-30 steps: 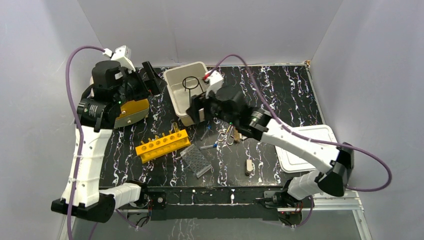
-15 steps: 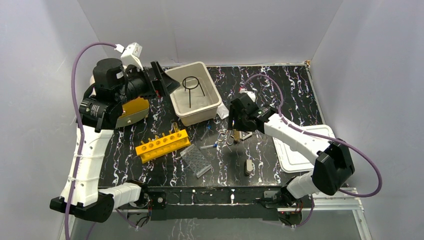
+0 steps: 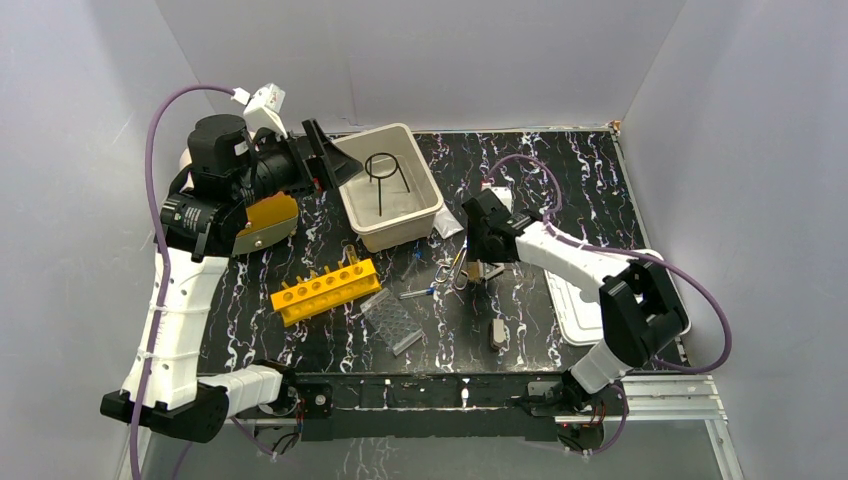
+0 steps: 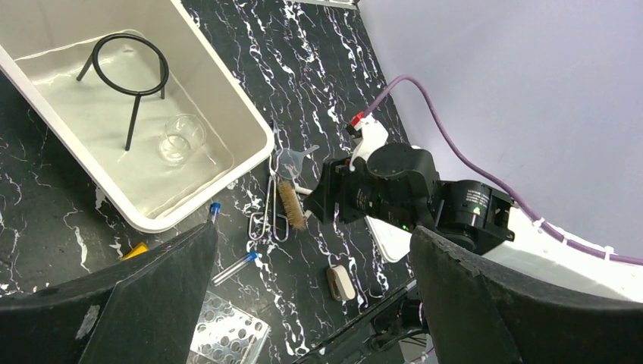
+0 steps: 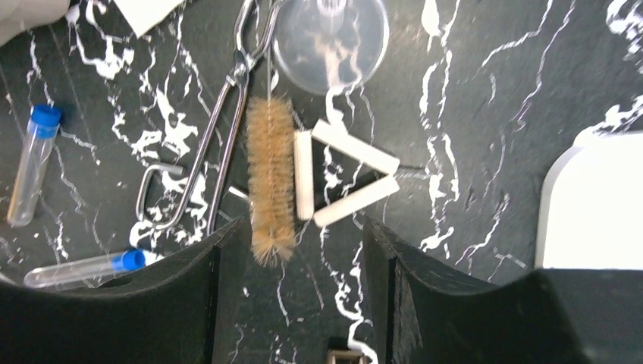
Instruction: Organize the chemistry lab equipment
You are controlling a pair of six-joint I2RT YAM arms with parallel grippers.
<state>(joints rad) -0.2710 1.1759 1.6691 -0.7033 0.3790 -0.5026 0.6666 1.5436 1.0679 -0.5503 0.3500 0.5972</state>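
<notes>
- While the right gripper (image 5: 303, 227) hangs over the tabletop (image 3: 560, 180) at mid-frame in the top view, its jaws stand apart and empty, with the end of the brush (image 5: 271, 174) and the pale triangle (image 5: 303, 174) showing between them.
- At upper left beside the beige tub (image 3: 425, 215), the left gripper (image 3: 325, 160) has its jaws spread wide, holding nothing.
- Inside the tub the black wire ring-stand (image 4: 133, 120) stands upright, a clear round dish (image 4: 180, 138) near it.
- Just left of the brush lie the metal forceps (image 5: 227, 114).
</notes>
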